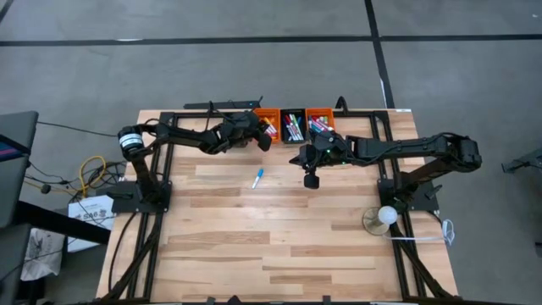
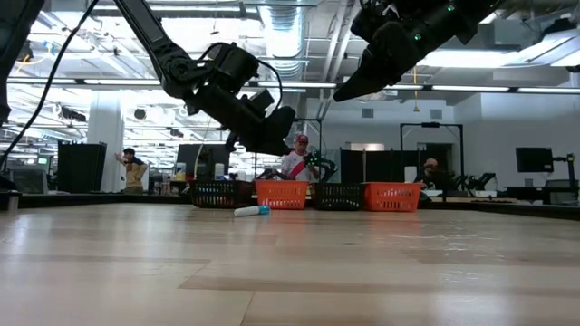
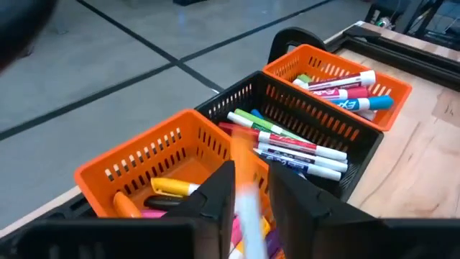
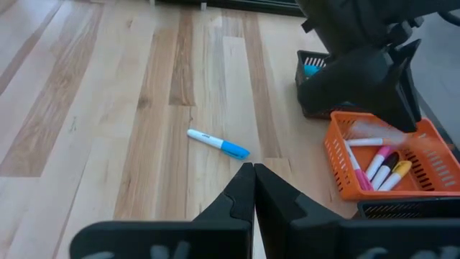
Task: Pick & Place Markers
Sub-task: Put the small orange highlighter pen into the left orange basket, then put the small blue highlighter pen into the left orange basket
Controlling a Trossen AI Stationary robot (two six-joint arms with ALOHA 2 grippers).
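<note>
Left end effector (image 1: 264, 139) hangs over the left orange slotted plastic bin (image 1: 268, 124) at the far edge of the pale wooden plank tabletop (image 1: 254, 246), and your step in hand looks like the drop. In the left wrist view an orange-capped marker with a white barrel (image 3: 248, 205) shows blurred between the dark fingers (image 3: 215, 198), directly above the bin; I cannot tell whether the fingers are pinching it or have let it go. To do this well, keep the wrist centred over the left orange bin and low above its rim, so the marker falls among those already inside and not into the black slotted bin (image 1: 294, 126) beside it. Spread the fingers fully before you lift away.

Right end effector (image 1: 311, 180) is pressed together and empty, waiting above the tabletop just near of the bins, to the right of centre. Beyond the black bin, on the right, stands a second orange bin (image 1: 320, 119), also holding markers.

One loose marker with a white barrel and blue cap (image 1: 257, 178) lies flat on the bare tabletop, near of the bins and left of the right end effector. My guess is that it comes next.
</note>
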